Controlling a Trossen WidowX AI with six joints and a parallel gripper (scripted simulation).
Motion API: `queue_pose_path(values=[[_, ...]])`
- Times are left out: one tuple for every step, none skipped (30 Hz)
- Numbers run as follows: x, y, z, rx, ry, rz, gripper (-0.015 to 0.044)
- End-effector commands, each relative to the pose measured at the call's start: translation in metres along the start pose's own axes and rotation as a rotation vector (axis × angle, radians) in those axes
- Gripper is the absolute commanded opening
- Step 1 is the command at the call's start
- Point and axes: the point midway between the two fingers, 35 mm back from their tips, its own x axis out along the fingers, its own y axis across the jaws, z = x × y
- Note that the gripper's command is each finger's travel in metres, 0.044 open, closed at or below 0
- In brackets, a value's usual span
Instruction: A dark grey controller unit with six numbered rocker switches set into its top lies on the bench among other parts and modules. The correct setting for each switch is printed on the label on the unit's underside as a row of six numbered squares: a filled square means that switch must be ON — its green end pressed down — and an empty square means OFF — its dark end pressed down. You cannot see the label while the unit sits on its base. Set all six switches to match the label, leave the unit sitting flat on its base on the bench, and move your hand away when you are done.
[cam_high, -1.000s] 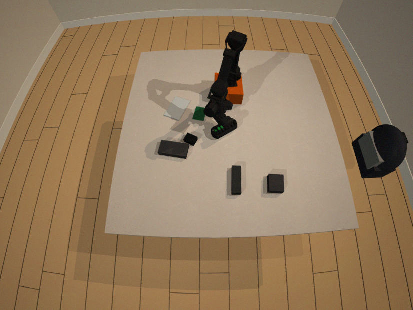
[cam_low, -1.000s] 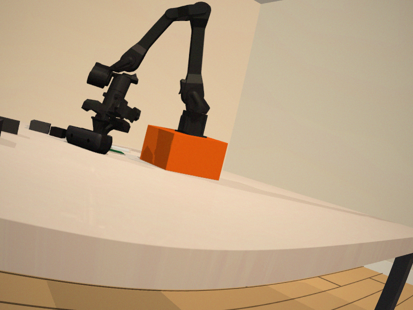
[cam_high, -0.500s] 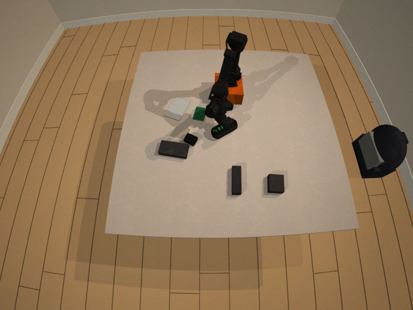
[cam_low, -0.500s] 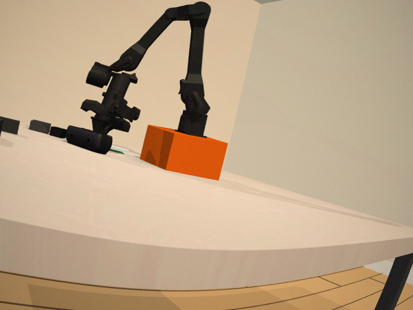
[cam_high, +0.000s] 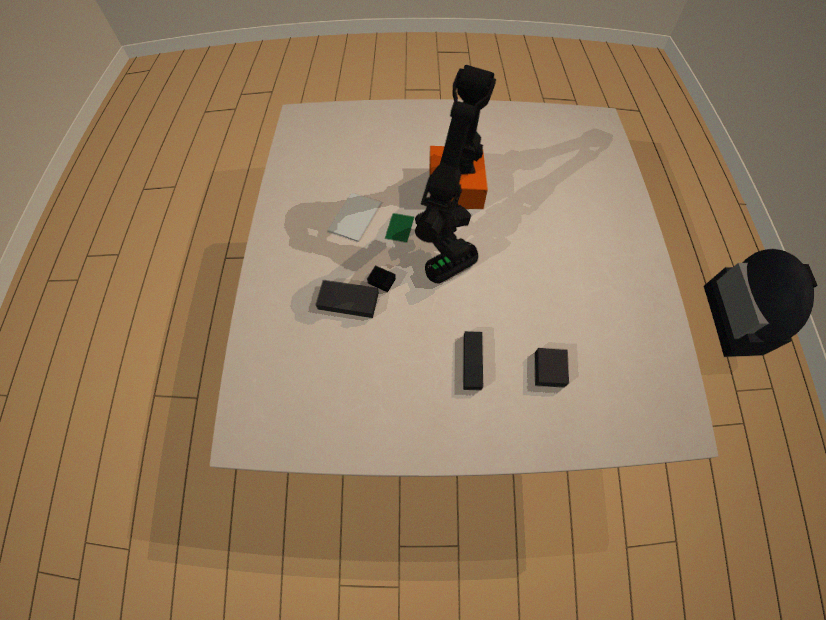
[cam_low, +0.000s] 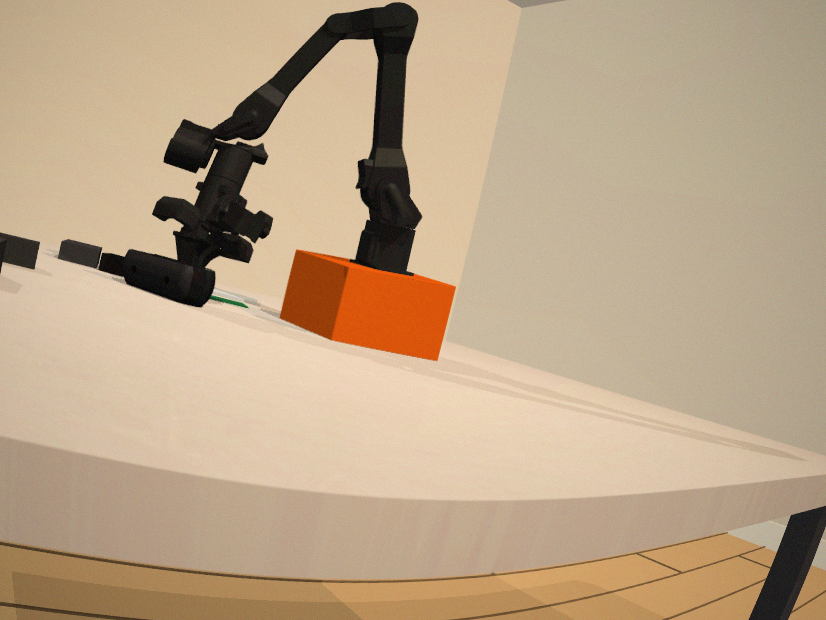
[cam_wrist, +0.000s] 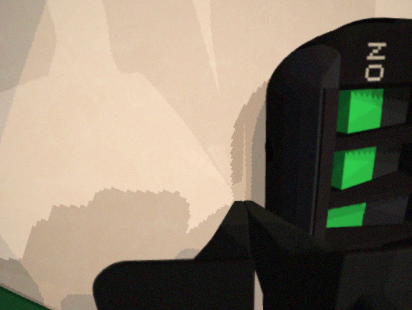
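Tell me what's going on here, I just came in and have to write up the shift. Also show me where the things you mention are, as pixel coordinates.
The arm (cam_high: 460, 136) (cam_low: 390, 100) has its tool (cam_high: 453, 250) (cam_low: 192, 263) (cam_wrist: 242, 209), shut and empty, down at the top of the switch unit (cam_high: 437, 273) (cam_low: 156, 274) (cam_wrist: 295, 145). The unit sits upright on the bench (cam_high: 373, 413) (cam_low: 400, 427) (cam_wrist: 150, 125), three green switch ends showing to the wrist camera. It looks like switch setting is under way; the label is out of sight, so I can't say which are right.

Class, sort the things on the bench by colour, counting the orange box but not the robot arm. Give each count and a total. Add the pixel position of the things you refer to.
Dark: 5 (unit (cam_high: 443, 269) (cam_low: 158, 275) (cam_wrist: 295, 145), long block (cam_high: 346, 298) (cam_low: 80, 253), cube (cam_high: 381, 278) (cam_low: 112, 262), slim block (cam_high: 473, 360) (cam_low: 21, 251), square block (cam_high: 551, 367) (cam_low: 1, 258))
Green: 1 (flat piece (cam_high: 400, 227) (cam_low: 229, 302) (cam_wrist: 16, 300))
Pale: 1 (plate (cam_high: 355, 220) (cam_low: 238, 295))
Orange: 1 (box (cam_high: 472, 197) (cam_low: 393, 313))
Total: 8
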Motion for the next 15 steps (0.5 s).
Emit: queue_pose_path(values=[[0.001, -0.014, -0.002, -0.013, 0.003, -0.023, 0.0000], [0.002, -0.015, -0.002, -0.013, 0.003, -0.023, 0.0000], [0.002, -0.016, -0.002, -0.013, 0.003, -0.023, 0.0000], [0.002, -0.017, -0.002, -0.013, 0.003, -0.023, 0.0000], [0.002, -0.019, -0.002, -0.013, 0.003, -0.023, 0.0000], [0.003, -0.020, -0.002, -0.013, 0.003, -0.023, 0.0000], [0.003, -0.021, -0.002, -0.013, 0.003, -0.024, 0.0000], [0.003, -0.023, -0.002, -0.013, 0.003, -0.024, 0.0000], [0.003, -0.024, -0.002, -0.013, 0.003, -0.024, 0.0000], [0.003, -0.025, -0.001, -0.013, 0.003, -0.024, 0.0000], [0.004, -0.026, -0.001, -0.013, 0.003, -0.024, 0.0000], [0.004, -0.028, -0.001, -0.013, 0.003, -0.024, 0.0000], [0.004, -0.029, -0.001, -0.013, 0.003, -0.025, 0.0000], [0.004, -0.030, -0.001, -0.013, 0.003, -0.025, 0.0000], [0.005, -0.032, -0.001, -0.013, 0.003, -0.025, 0.0000]])
